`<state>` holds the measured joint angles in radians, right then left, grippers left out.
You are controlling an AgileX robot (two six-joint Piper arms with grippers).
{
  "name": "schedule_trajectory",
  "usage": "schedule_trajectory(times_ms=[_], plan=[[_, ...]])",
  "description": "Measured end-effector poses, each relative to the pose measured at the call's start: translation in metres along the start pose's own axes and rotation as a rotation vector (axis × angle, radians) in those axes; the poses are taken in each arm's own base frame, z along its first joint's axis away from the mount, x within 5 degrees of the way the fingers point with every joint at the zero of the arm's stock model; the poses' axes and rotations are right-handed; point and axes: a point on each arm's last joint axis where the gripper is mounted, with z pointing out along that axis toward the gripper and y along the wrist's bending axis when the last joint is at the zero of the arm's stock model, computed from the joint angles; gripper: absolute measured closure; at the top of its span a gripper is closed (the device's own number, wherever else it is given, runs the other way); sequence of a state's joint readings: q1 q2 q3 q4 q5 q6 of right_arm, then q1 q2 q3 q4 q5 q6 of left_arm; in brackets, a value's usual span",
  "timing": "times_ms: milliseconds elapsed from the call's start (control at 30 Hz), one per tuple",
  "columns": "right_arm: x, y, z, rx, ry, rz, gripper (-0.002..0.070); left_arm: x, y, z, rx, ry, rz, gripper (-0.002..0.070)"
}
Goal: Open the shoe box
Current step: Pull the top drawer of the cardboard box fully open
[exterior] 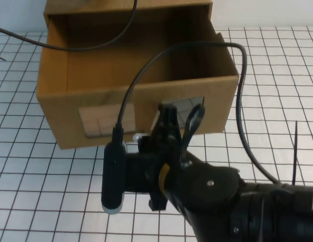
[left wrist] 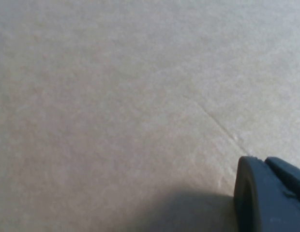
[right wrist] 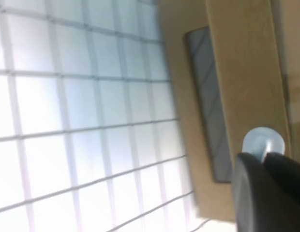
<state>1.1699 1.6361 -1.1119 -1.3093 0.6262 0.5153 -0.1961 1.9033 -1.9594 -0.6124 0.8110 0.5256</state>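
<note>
i'm reading the right gripper [exterior: 168,111], jaws clenched, just before the long front wall of the box [exterior: 96,98]; left gripper [left wrist: 271,195] is facing cardboard [left wrist: 116,96] closely, state i cannot tell.

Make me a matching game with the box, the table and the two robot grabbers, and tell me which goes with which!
Things:
1. shoe box
2. table
3. right gripper
4. left gripper

Descriptions:
A. white with dark grid lines
B. shut, at the front wall of the box
C. brown cardboard, its inside showing from above
D. right up close to a plain brown cardboard surface

Pairs: 1-C, 2-A, 3-B, 4-D.
</note>
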Motion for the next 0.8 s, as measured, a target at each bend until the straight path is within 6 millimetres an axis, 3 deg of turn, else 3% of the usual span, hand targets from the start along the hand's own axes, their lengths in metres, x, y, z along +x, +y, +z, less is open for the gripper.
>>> schedule_trajectory(times_ms=[167, 367, 433, 500, 633, 800], plan=[[0.002, 0.012, -0.004, -0.029, 0.024, 0.059, 0.0672, 0.000, -0.001, 0.000, 0.009, 0.005, -0.004, 0.0677], [-0.007, 0.005, -0.032, -0.013, -0.027, 0.151, 0.0513, -0.005, -0.008, -0.014, 0.025, 0.005, 0.008, 0.0677], [-0.009, -0.001, -0.046, 0.007, -0.040, 0.176, 0.0495, -0.009, -0.014, -0.025, 0.033, -0.001, 0.025, 0.0677], [-0.007, -0.010, -0.059, 0.034, -0.041, 0.204, 0.0512, -0.016, -0.022, -0.043, 0.038, -0.023, 0.057, 0.0677], [0.005, -0.038, -0.084, 0.111, -0.037, 0.278, 0.0631, -0.029, -0.042, -0.084, 0.045, -0.075, 0.148, 0.0677], [0.040, -0.080, -0.097, 0.202, 0.027, 0.438, 0.0682, -0.016, -0.058, -0.122, 0.015, -0.121, 0.203, 0.0677]])
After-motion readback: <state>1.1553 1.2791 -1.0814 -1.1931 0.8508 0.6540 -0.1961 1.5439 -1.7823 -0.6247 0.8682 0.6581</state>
